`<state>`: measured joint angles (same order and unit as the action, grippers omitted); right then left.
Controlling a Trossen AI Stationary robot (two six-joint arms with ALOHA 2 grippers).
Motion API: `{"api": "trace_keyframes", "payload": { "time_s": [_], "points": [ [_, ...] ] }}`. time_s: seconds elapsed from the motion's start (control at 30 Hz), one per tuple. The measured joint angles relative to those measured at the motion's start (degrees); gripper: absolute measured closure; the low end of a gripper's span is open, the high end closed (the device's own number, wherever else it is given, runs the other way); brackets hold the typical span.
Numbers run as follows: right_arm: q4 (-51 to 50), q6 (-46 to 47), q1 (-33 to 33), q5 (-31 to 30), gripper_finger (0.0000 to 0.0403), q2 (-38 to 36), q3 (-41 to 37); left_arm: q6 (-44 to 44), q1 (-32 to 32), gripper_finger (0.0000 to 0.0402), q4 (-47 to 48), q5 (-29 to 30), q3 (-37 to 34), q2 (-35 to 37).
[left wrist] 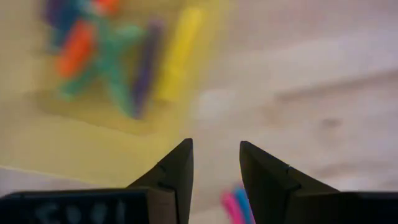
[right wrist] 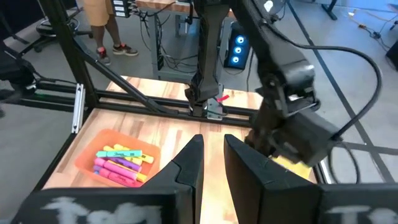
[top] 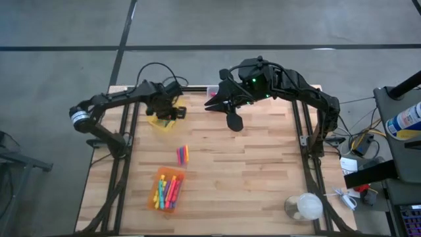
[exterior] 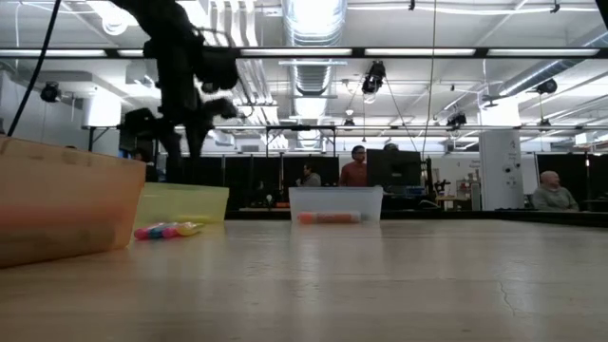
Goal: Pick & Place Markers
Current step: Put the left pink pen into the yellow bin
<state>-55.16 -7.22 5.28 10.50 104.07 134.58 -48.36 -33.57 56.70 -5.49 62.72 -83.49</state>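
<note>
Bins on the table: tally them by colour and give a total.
Orange translucent plastic bin: 1
Yellow translucent plastic bin: 1
Clear plastic bin: 1
Total: 3

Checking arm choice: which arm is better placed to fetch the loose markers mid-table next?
Probably the left: its gripper hovers open and empty over the yellow bin, closer to the loose markers. The right gripper hangs further away.

Orange bin [top: 168,189] near the bench [top: 250,171] front, yellow bin [top: 161,122] far-left, clear bin [exterior: 335,203] at far edge
</note>
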Motion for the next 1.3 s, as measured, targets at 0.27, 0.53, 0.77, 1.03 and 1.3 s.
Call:
{"api": "trace_keyframes", "payload": {
  "time_s": [0.27,0.53,0.77,1.03,1.3],
  "points": [
    [-0.49,-0.52,0.04,0.00,0.0346,0.00,-0.13,-14.28,14.67,0.0278,-2.91,1.39,2.62,0.19],
    [-1.84,-0.83,0.02,0.00,0.0346,0.00,-0.13,-24.88,23.92,0.0278,-2.92,4.55,2.46,0.12],
    [-2.01,-0.46,-0.02,0.00,0.0346,0.00,-0.15,-32.61,29.76,0.0278,-3.13,4.86,-1.03,0.12],
    [-4.84,-0.42,-0.02,0.01,0.0346,0.00,-0.17,-38.55,33.30,0.0278,-8.50,4.26,-8.75,0.06],
    [-4.85,-0.28,-0.02,0.02,0.0346,0.00,-0.17,-41.49,32.90,0.0278,-18.86,3.60,-17.32,0.01]
  ]
}}
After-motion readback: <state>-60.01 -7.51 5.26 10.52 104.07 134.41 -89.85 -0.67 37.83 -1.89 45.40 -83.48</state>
